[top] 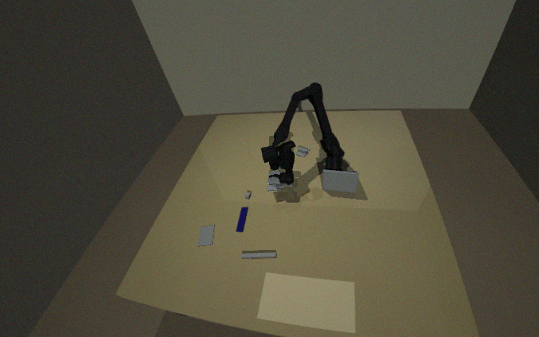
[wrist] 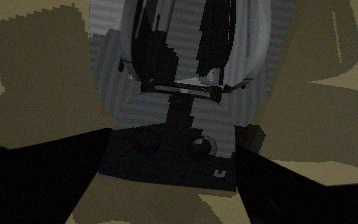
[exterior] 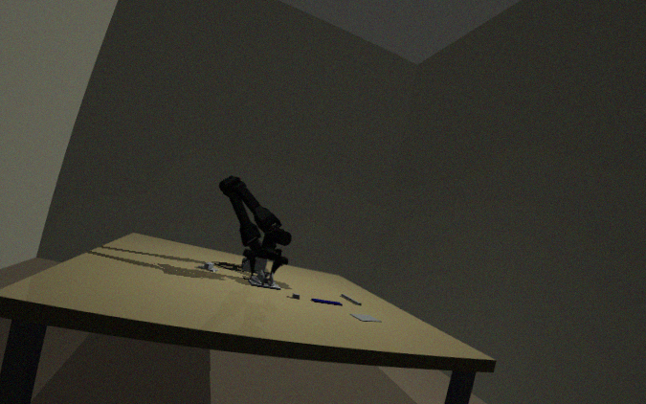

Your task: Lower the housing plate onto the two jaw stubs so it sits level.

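Note:
The housing plate point(wrist: 175, 172) is a dark, flat piece with two round holes, held by its side edges between the fingers of my gripper point(wrist: 172, 142) point(exterior: 263, 273). It hangs over the near end of the grey base plate point(wrist: 102, 82) point(exterior: 264, 285). Through the right hole a light round part shows; the left hole looks dark. The two long grey jaws point(wrist: 261, 45) point(wrist: 126, 30) lie side by side on the base, beyond the housing plate. The jaw stubs are hidden beneath the plate. Whether the plate touches them or is level, I cannot tell.
A small grey block point(top: 247, 194) point(exterior: 296, 296), a blue bar point(top: 242, 219) point(exterior: 326, 302), a grey flat plate point(top: 206, 235) point(exterior: 365, 318) and a grey bar point(top: 259, 255) point(exterior: 350, 300) lie nearby. A pale bracket point(top: 302, 151) point(exterior: 209, 266) is behind; a grey panel point(top: 340, 181) stands by the arm's foot.

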{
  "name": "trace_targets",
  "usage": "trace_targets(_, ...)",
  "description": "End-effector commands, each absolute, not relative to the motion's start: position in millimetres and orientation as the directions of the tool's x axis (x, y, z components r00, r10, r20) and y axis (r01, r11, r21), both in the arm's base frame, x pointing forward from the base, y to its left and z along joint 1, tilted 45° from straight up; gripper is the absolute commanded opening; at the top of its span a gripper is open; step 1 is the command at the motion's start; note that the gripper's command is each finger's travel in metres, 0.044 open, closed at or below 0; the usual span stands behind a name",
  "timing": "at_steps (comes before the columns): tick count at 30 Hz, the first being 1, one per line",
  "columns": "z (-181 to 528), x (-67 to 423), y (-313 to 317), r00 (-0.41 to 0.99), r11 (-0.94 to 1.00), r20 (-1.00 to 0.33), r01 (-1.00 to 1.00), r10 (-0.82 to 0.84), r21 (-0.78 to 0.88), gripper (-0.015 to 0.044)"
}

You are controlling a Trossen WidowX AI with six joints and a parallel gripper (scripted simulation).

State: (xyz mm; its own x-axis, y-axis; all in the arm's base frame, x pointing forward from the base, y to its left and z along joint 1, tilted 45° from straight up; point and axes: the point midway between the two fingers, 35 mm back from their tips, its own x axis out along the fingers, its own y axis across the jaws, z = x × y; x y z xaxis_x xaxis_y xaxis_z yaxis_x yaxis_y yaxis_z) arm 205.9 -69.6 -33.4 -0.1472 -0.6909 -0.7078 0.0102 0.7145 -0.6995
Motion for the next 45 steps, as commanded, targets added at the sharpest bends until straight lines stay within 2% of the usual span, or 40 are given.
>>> trace_targets(1, -33.9, 205.5, -70.4, -0.147, 0.713, -0.706, 0.004, -0.693, -0.701, 0.0351)
trace_targets(45, -40.7, 204.0, -77.2, -0.147, 0.713, -0.705, 0.003, -0.694, -0.701, 0.0351)
